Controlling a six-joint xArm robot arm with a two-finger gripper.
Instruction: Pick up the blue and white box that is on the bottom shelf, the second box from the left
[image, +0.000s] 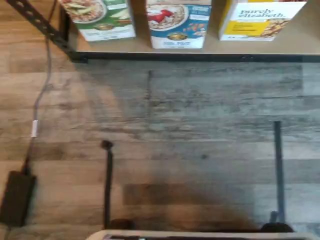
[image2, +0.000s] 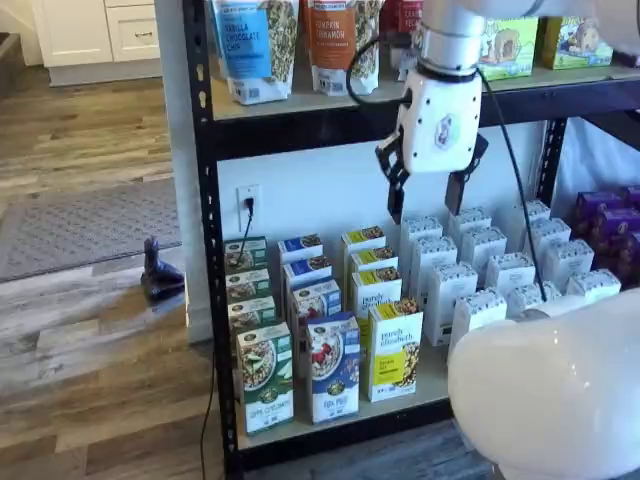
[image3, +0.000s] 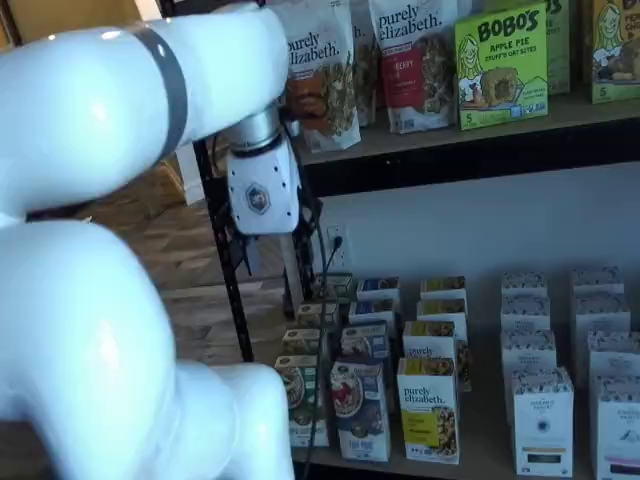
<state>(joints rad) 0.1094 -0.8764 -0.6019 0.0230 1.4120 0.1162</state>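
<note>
The bottom shelf (image2: 440, 375) has bare beige board ahead of its front row, above wood-plank floor (image: 190, 150). The blue and white box (image2: 334, 367) stands upright, long axis vertical, front outward, between a green-and-white carton (image2: 265, 377) and a yellow-and-white carton (image2: 395, 350). The gripper (image2: 428, 200) hangs well above, fingers wide apart.

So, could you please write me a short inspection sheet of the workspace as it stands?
Surface: bottom shelf, beige board, black front rail.
Job's things: blue and white box upright at the front, between a green-and-white carton and a yellow-and-white carton.
Clutter: rows of white cartons.
Grippers: pincer open, empty, above the floor in front of the shelf.
Cables: black cable beside the pincer.
Surroundings: wood floor, grey rug.
</note>
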